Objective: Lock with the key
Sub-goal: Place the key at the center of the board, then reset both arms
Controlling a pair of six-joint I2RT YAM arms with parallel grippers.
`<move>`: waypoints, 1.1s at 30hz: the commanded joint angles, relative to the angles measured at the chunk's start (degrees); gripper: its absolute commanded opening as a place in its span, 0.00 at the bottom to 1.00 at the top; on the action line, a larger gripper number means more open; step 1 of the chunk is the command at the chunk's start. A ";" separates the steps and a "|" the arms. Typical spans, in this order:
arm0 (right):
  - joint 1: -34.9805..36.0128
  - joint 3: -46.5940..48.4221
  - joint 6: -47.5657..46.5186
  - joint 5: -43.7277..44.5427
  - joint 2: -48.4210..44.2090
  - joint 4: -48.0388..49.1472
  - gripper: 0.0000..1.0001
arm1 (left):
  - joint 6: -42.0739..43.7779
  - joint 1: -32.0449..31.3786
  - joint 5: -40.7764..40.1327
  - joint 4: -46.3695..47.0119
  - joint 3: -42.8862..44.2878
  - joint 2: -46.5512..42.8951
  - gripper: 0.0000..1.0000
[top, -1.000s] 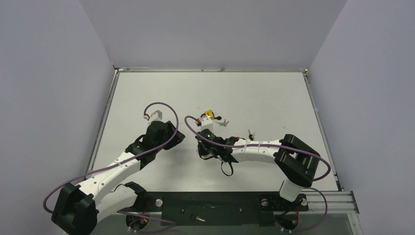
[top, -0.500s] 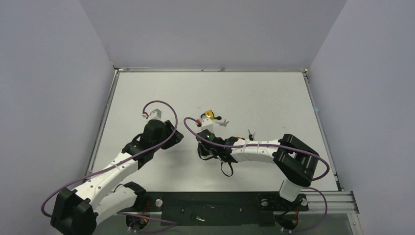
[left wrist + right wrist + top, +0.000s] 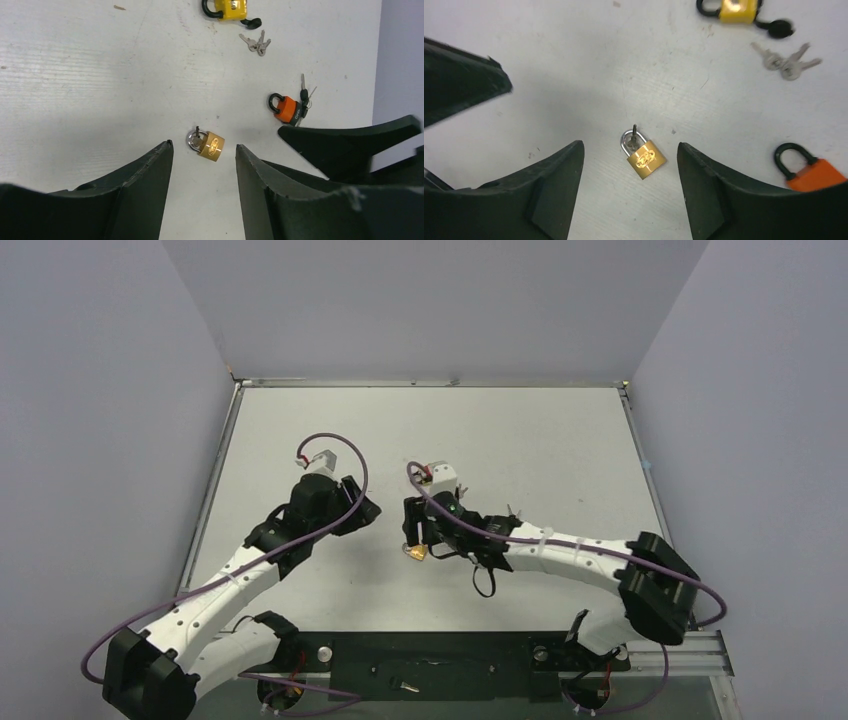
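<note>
The tiny silver-grey metal key [image 3: 632,141] appears to lie within the shackle of the brass padlock [image 3: 647,161], mid-table. The left gripper [image 3: 203,146] and right gripper [image 3: 630,146] hover over it, both spread wide and empty. It looks light, stiff and slippery, probably best pinched by its flat head.

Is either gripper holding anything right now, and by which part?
Nothing is held. Both the left gripper and right gripper are open; the brass padlock lies free on the table.

Tiny silver-grey flat metal keys on a small ring [image 3: 790,70]: lying flat on the white table [image 3: 549,60], blades fanned apart, loose. I see them just right and near of the yellow padlock [image 3: 736,9], not touching it.
</note>
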 commanded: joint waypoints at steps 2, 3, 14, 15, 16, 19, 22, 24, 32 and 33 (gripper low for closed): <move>-3.57 -0.18 -0.49 3.61 -16.75 -3.53 0.72 | 4.89 -4.59 0.58 -1.93 8.13 -1.66 0.50; -4.22 -0.13 -0.72 3.91 -18.79 -5.01 0.73 | 6.03 -5.44 0.09 -2.56 9.22 -1.77 0.52; -8.38 4.71 -2.45 11.31 -42.18 -15.64 0.87 | 19.56 -11.42 -3.60 -15.26 32.07 1.23 0.57; -8.47 5.15 -2.33 11.94 -43.64 -15.80 0.88 | 20.21 -11.39 -4.58 -17.06 34.26 1.74 0.57; -8.51 5.35 -2.10 12.25 -44.54 -15.97 0.88 | 21.40 -11.39 -4.91 -17.77 35.21 2.60 0.57; -8.56 5.84 -1.88 13.30 -45.44 -16.37 0.89 | 22.88 -11.45 -6.69 -19.35 38.08 3.54 0.58; -8.60 5.62 -1.57 14.00 -45.50 -16.58 0.89 | 23.70 -11.31 -7.22 -18.72 38.79 3.63 0.59; -8.63 5.66 -1.54 14.08 -45.27 -16.51 0.89 | 23.94 -11.30 -7.36 -18.55 39.04 3.61 0.60; -8.57 6.59 -1.81 13.21 -43.67 -16.49 0.90 | 24.61 -11.21 -9.52 -19.70 38.83 2.60 0.62; -8.60 6.59 -1.87 13.19 -43.55 -16.45 0.90 | 24.65 -11.21 -9.53 -19.83 38.81 2.51 0.62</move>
